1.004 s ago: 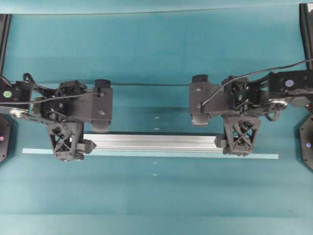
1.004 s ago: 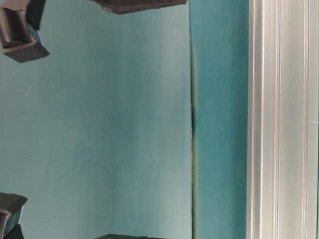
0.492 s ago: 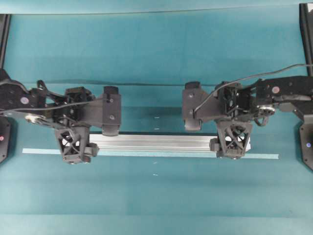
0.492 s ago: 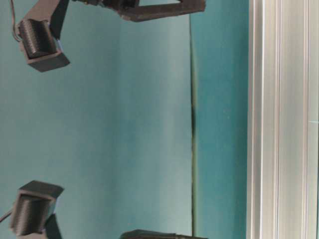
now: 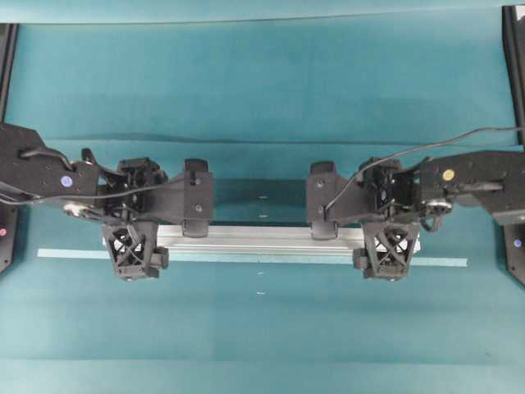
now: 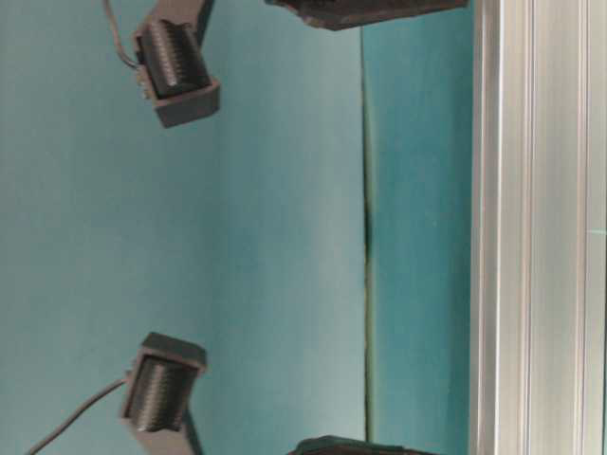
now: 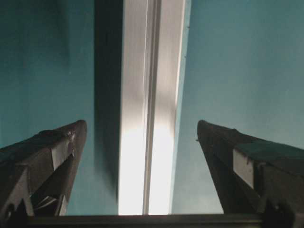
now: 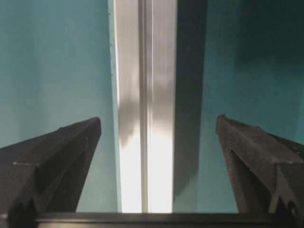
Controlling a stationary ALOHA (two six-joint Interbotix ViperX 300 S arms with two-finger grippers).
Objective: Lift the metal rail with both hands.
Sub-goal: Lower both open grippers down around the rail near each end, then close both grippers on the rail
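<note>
The metal rail [image 5: 262, 236], a long silver grooved bar, lies on the teal table. My left gripper [image 5: 135, 238] is over its left end and my right gripper [image 5: 390, 238] is over its right end. In the left wrist view the rail [image 7: 151, 118] runs between the wide-open fingers [image 7: 57, 152] of the left gripper [image 7: 141, 124], which do not touch it. In the right wrist view the rail [image 8: 145, 95] likewise passes between the spread jaws of the right gripper [image 8: 159, 119]. The table-level view shows the rail [image 6: 536, 227] with black gripper parts beside it.
A thin pale teal tape strip [image 5: 74, 254] lies along the rail's near side and sticks out past both ends. Black arm bases stand at the table's left edge [image 5: 6, 230] and right edge [image 5: 517, 246].
Both grippers have moved in and come down over the rail's ends, the left one shifting right. The rail has not moved.
</note>
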